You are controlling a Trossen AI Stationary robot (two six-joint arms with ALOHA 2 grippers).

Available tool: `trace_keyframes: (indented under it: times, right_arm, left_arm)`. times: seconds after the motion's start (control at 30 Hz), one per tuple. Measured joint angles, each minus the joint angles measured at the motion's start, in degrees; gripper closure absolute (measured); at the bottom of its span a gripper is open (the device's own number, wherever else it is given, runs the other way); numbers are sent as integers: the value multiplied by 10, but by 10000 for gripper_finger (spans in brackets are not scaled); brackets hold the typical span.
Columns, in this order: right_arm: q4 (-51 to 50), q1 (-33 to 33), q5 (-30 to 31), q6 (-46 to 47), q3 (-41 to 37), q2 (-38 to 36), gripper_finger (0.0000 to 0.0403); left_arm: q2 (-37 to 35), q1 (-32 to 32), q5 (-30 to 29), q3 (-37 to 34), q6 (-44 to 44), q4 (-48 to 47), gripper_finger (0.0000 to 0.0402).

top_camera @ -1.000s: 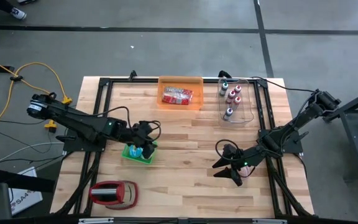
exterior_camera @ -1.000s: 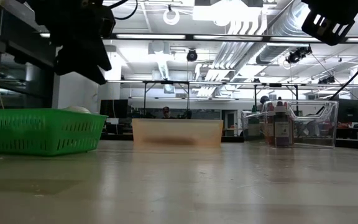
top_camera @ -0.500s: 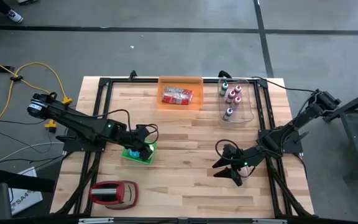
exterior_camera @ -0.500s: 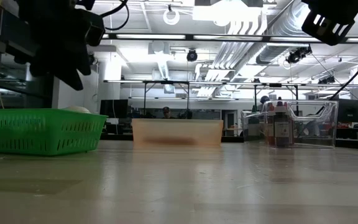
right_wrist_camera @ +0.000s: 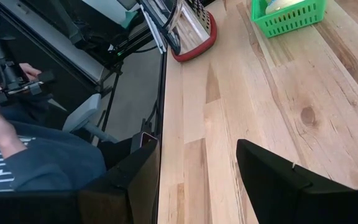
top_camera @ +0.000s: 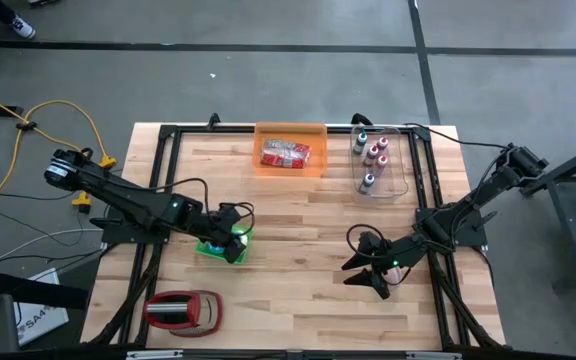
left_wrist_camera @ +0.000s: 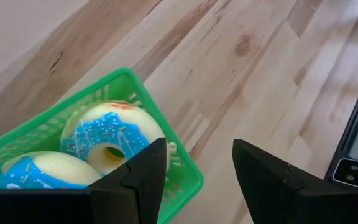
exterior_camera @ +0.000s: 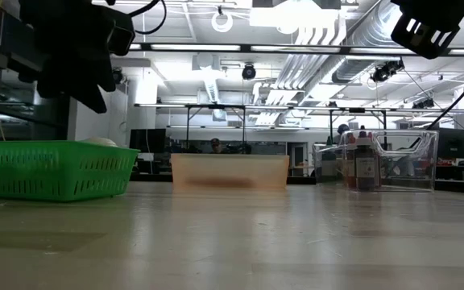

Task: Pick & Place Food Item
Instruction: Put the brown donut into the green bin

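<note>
Left gripper point(left_wrist_camera: 194, 168) part-open, empty, above blue-iced sprinkled donut point(left_wrist_camera: 114, 134) in green plastic basket point(left_wrist_camera: 188, 180); pre-grasp. Next: descend, close.

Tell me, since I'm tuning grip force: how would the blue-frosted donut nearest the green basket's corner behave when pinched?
The donut looks matte and rounded, so probably soft and light, likely to squash. Its ring shape could roll if dropped on edge. The basket is thin mesh, so it may slide when the open left gripper pushes in.

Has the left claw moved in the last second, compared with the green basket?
Yes. The left gripper has drawn back over the green basket, toward the toaster's side.
</note>
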Motion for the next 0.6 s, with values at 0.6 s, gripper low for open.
trace_keyframes:
  times: [0.6]
  right_arm:
    - [0,0,0,0,0,0,199]
  left_arm:
    - [71,117,24,1,381,228,222]
